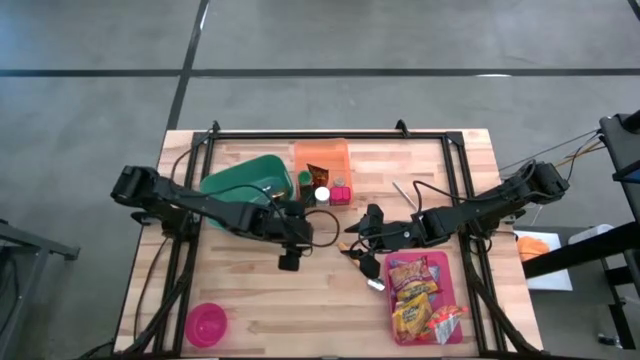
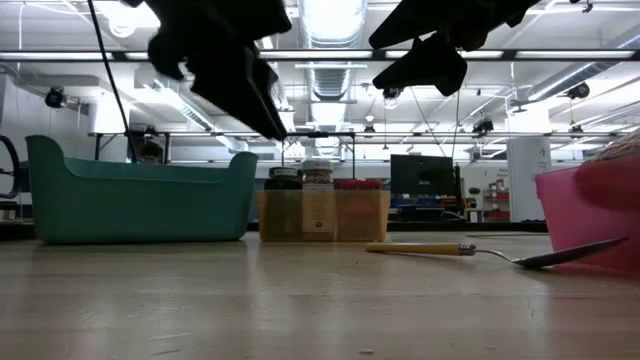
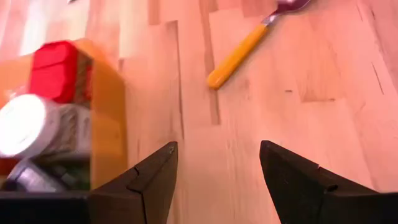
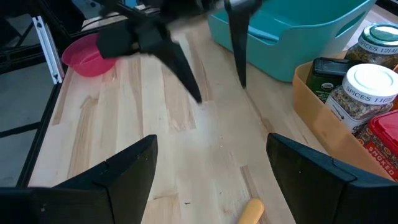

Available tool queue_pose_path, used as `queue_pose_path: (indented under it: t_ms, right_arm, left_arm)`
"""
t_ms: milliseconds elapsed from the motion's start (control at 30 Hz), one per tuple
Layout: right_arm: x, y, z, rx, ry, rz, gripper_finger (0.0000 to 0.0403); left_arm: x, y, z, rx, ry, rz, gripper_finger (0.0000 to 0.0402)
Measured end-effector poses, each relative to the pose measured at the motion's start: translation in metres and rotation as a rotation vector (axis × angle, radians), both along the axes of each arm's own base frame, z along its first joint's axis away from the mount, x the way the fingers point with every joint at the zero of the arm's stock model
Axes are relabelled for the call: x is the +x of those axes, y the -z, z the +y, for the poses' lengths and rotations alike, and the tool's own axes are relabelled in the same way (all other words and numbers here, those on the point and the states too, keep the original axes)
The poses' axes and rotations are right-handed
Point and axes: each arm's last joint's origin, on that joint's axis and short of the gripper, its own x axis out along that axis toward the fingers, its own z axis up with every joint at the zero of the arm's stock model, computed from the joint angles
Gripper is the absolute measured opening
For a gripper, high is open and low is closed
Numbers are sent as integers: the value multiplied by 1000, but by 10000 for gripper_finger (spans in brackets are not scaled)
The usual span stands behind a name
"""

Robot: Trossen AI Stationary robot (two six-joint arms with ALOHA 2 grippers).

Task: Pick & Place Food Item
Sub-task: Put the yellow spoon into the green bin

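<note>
two grippers hang over the middle of the table, both spread apart and holding nothing. left gripper (image 3: 214,177) sits just beside the orange bin (image 1: 321,158) of spice jars, bare wood between its fingers. right gripper (image 4: 208,171) faces it, near the yellow-handled spoon (image 3: 239,55). food packets (image 1: 418,298) lie in the pink tray (image 1: 455,268), well apart from the orange bin, untouched.

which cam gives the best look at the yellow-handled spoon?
Low view: the spoon lies whole, side-on, handle to bowl. Left wrist view shows its handle and part of the bowl; right wrist only the handle tip; high view shows it mostly hidden.
</note>
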Motion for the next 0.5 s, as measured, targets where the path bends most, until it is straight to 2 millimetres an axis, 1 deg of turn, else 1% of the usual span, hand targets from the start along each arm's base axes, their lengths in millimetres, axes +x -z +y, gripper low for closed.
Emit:
queue_pose_path:
  t_ms: [133,200,267,367,500]
  right_arm:
    - [0,0,0,-1,0,2,299]
    - [0,0,0,-1,0,2,299]
    - [0,0,0,0,0,1,299]
    - [0,0,0,-1,0,2,299]
    - [0,0,0,0,0,1,299]
  left_arm:
    - [7,19,0,7,60,-75,228]
    - [13,26,0,-6,89,-105,228]
    - [21,33,-1,-12,111,-99,228]
    - [35,39,-1,0,123,-87,228]
    - [55,40,1,-2,134,-89,228]
